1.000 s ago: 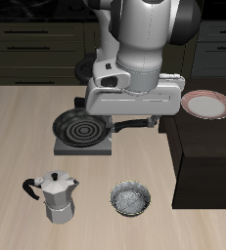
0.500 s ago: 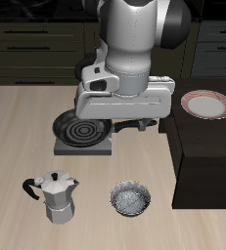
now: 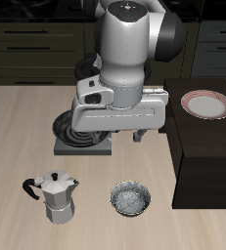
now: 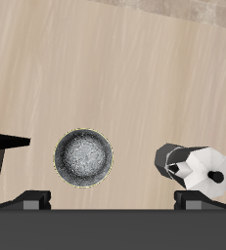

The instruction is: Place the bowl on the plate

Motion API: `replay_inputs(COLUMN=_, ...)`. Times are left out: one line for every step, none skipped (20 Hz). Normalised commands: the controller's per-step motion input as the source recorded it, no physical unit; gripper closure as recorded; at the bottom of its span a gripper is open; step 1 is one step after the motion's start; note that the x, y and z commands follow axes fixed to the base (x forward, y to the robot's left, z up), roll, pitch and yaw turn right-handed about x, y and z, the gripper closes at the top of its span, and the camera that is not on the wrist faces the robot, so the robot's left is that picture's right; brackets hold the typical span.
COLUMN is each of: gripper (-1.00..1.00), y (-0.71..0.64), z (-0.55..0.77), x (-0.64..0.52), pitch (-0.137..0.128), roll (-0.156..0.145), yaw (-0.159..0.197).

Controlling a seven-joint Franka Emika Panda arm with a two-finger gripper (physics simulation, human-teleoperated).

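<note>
Two fingertips, spread apart and empty, above the wooden table (image 4: 134, 68).
Only the tips of the gripper (image 4: 113, 199) show in the wrist view, set wide with nothing between them. Below sits the bowl (image 4: 83, 156), beside the moka pot (image 4: 191, 164), both near the table's front edge. Farther back, the frying pan (image 3: 67, 133) rests on a grey stove; the plate (image 3: 206, 104) lies on a dark raised block (image 3: 204, 156).

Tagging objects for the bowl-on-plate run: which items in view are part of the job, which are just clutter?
Job:
- bowl, on the table near the front edge
- plate, on the dark raised block

Clutter:
- moka pot, beside the bowl
- black frying pan, on its grey base, partly hidden by the arm
</note>
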Motion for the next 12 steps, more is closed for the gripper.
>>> replay_inputs(gripper=-1.0, y=0.02, z=-0.22, x=0.08, pitch=0.02, roll=0.014, yaw=-0.011)
replay_inputs(gripper=-1.0, y=-0.05, z=-0.57, x=0.14, pitch=0.043, roll=-0.044, yaw=-0.031)
replay_inputs(gripper=-1.0, y=0.05, z=-0.34, x=0.09, pitch=0.042, roll=0.017, yaw=-0.02)
replay_inputs(gripper=-1.0, y=0.02, z=-0.3, x=0.09, pitch=0.043, roll=0.029, yaw=0.022)
replay_inputs(gripper=-1.0, y=-0.02, z=-0.28, x=0.09, pitch=0.028, roll=-0.038, yaw=-0.032)
replay_inputs(gripper=-1.0, y=0.07, z=-0.28, x=-0.01, pitch=0.024, roll=0.026, yaw=0.025)
replay_inputs(gripper=-1.0, y=0.02, z=-0.25, x=0.04, pitch=0.035, roll=0.027, yaw=-0.034)
replay_inputs(gripper=-1.0, y=0.0, z=-0.17, x=0.07, pitch=0.004, roll=-0.016, yaw=-0.006)
replay_inputs(gripper=-1.0, y=0.06, z=-0.2, x=0.01, pitch=0.001, roll=-0.008, yaw=0.035)
replay_inputs(gripper=-1.0, y=0.04, z=-0.19, x=-0.02, pitch=0.022, roll=0.008, yaw=-0.027)
replay_inputs(gripper=-1.0, y=-0.03, z=-0.13, x=0.05, pitch=0.014, roll=-0.022, yaw=-0.028)
replay_inputs(gripper=-1.0, y=0.07, z=-0.28, x=-0.08, pitch=0.007, roll=0.02, yaw=-0.014)
